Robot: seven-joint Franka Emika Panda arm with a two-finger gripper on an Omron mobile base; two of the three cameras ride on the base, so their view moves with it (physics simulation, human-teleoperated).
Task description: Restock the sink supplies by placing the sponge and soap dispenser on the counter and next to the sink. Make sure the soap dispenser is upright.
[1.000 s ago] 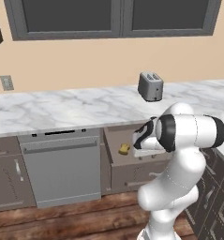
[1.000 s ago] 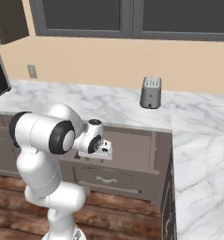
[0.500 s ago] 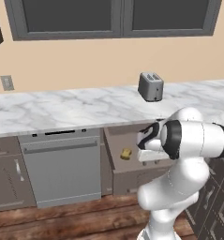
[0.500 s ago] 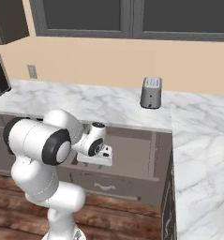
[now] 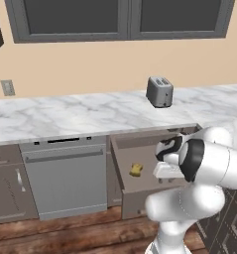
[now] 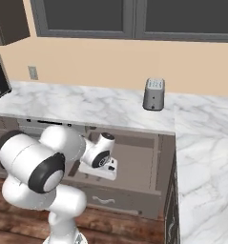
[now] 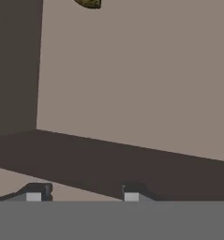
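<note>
The sponge point(image 5: 136, 170), a small ochre block, lies on the floor of an open drawer point(image 5: 124, 171) under the counter point(image 5: 65, 119). In the hand view the sponge point(image 7: 88, 3) sits at the top edge, far from the fingertips point(image 7: 36, 192). My gripper point(image 5: 163, 172) is down inside the drawer, to the right of the sponge and apart from it. The gripper point(image 7: 84, 193) has its tips apart with the drawer's dark wall seen between them. My gripper point(image 6: 99, 167) also hangs over the drawer in the right base view. The soap dispenser and the sink are out of view.
A grey toaster point(image 5: 159, 91) stands on the counter behind the drawer. A dishwasher front point(image 5: 65, 178) is left of the drawer. The drawer's dark wall point(image 7: 108, 159) runs just ahead of the fingertips. The counter turns a corner on the right point(image 6: 206, 157).
The hand has moved back toward the robot's base, pulling the drawer further open, and the arm has folded down over it. The sponge has moved with the drawer; the toaster has not moved.
</note>
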